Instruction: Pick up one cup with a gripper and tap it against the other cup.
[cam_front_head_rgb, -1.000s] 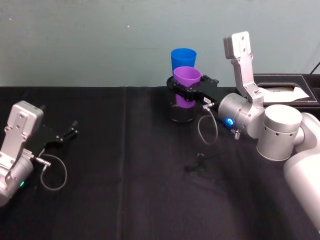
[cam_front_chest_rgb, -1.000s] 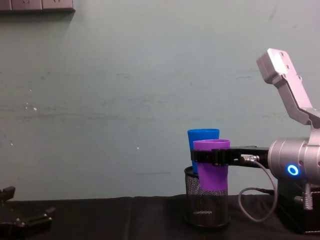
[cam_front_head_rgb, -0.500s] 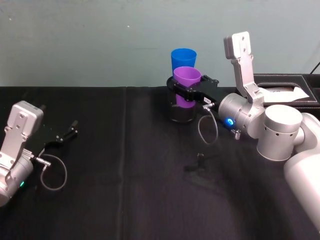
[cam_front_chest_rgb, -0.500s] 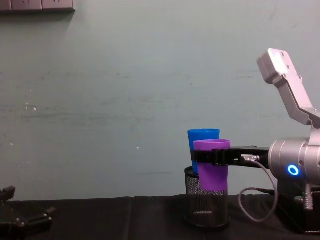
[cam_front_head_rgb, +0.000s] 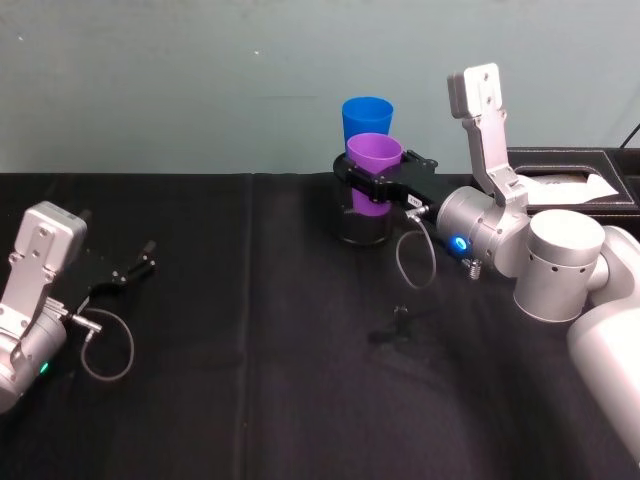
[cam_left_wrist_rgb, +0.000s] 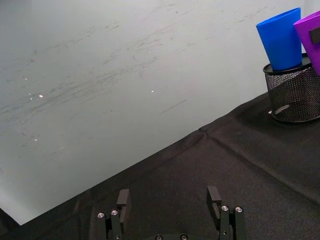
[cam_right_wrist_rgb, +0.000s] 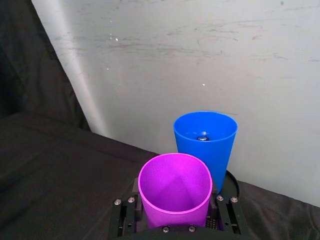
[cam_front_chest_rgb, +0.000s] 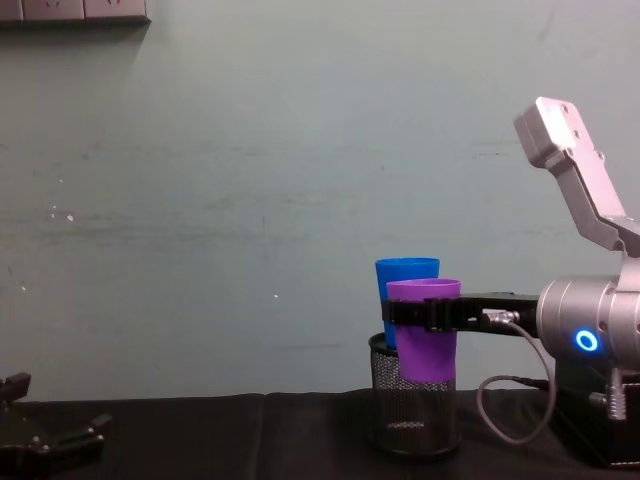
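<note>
Purple cup (cam_front_head_rgb: 374, 158) is clamped below its rim by the right gripper (cam_front_chest_rgb: 425, 312), off the table (cam_front_head_rgb: 250, 400), just beside the blue cup (cam_front_head_rgb: 367, 113) seated in a mesh holder (cam_front_head_rgb: 362, 230); left gripper (cam_left_wrist_rgb: 170, 200) is parked far left, fingers spread.

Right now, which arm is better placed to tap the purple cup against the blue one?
Right. The right gripper is shut on the purple cup, raised in front of the blue cup in the mesh holder. The left gripper sits open, far across the table.
</note>
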